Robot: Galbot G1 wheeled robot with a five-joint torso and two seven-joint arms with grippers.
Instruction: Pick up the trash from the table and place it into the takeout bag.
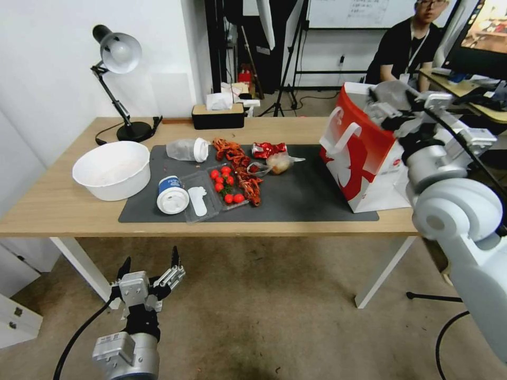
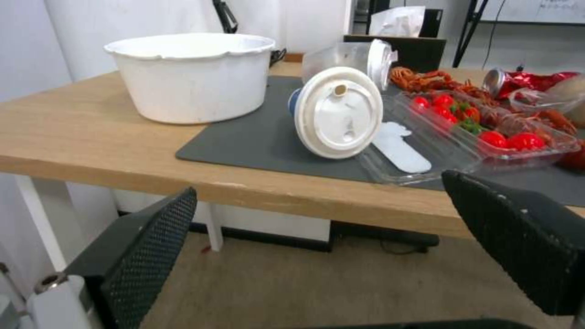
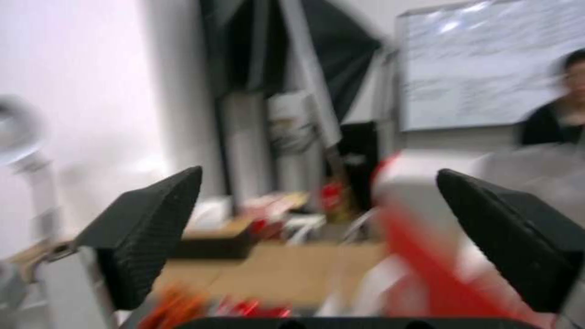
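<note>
Trash strewn across the surface, takeout bag upright at its right for loading; right gripper raised beside the bag, jaws apart, empty; left gripper spread, empty, low before the edge.

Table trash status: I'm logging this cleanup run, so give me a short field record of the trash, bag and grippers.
bowl: white disposable bowl upright on the table, off the left end of the grey mat
lidded cup: blue-white cup on its side on the mat
capped container: clear container on its side, behind the cup
crushed can: red can on the mat
knotted bag: clear plastic bag beside the can
takeout bag: red and white bag upright at the mat's right end
left gripper: open, in front of the table edge
right gripper: open, raised by the takeout bag
</note>
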